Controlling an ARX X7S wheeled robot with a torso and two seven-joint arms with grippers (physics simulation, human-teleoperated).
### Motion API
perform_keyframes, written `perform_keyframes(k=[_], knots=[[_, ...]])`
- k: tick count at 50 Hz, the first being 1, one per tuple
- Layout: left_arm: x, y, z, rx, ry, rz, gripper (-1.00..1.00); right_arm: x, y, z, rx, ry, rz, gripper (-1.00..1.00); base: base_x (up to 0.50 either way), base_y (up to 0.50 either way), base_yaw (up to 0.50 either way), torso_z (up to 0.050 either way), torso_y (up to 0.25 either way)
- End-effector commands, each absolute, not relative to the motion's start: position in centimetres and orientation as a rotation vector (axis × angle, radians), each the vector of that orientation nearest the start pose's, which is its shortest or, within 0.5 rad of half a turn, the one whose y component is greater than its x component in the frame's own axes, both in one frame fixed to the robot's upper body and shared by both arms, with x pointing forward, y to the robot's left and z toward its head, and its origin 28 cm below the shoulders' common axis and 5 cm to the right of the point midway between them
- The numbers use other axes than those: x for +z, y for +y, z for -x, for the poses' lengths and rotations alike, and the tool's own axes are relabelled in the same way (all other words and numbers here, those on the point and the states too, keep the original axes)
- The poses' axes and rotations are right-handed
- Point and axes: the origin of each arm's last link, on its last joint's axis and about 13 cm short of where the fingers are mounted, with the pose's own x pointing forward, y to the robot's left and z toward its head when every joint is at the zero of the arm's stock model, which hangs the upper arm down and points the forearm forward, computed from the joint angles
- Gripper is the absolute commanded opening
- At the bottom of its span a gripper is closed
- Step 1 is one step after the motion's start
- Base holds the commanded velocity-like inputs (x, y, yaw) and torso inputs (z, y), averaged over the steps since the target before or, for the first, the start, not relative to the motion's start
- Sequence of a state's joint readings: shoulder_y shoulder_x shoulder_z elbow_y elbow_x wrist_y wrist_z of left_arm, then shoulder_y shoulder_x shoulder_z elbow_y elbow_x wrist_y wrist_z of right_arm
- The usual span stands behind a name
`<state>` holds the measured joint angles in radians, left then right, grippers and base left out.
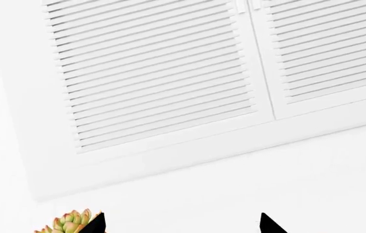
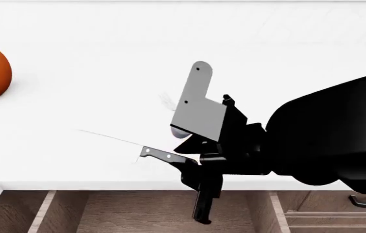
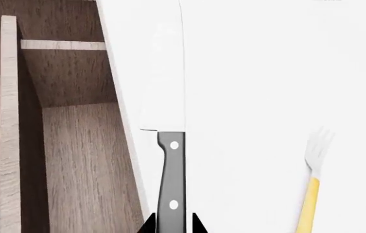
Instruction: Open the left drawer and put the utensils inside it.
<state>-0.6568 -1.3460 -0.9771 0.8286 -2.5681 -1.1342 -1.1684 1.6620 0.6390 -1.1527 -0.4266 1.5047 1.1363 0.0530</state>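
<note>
Knife lifted — drawer open
Right hand point(image 3: 171, 228) clamps the knife point(image 3: 171, 179) beside the left drawer point(image 3: 72, 145) — fork point(image 3: 314, 184) on the counter point(image 3: 267, 73) remains

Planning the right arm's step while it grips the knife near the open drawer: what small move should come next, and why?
Probably carry the knife sideways over the open left drawer, then release. The right hand is shut on its black handle, the blade still over the white counter, the drawer's edge just beside it. The fork waits.

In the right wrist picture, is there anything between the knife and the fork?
Nothing: only bare white counter separates the knife from the fork, seen in the right wrist view.
</note>
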Motion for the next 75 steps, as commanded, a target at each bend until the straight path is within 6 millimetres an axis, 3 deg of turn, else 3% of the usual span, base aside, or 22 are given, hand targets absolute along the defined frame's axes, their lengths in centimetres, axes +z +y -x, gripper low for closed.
perform_keyframes(k=[1, 35, 48, 75], knots=[[33.7, 30.0, -4.5, -0.019, -0.337, -0.236, 1.00, 29.7, -7.4, -24.2, 1.099, 0.380, 0.744, -1.00, 0.00, 0.00, 0.00, 0.000, 0.000], [33.8, 30.1, -4.5, -0.019, -0.339, -0.235, 1.00, 29.1, -6.6, -23.1, 1.210, 0.378, 0.804, -1.00, 0.00, 0.00, 0.00, 0.000, 0.000], [33.5, 30.2, -4.6, -0.016, -0.334, -0.232, 1.00, 28.8, -5.4, -24.7, 1.242, 0.363, 0.893, -1.00, 0.00, 0.00, 0.00, 0.000, 0.000], [33.6, 30.2, -4.6, -0.017, -0.335, -0.231, 1.00, 28.5, -4.7, -24.5, 1.300, 0.357, 0.916, -1.00, 0.00, 0.00, 0.00, 0.000, 0.000]])
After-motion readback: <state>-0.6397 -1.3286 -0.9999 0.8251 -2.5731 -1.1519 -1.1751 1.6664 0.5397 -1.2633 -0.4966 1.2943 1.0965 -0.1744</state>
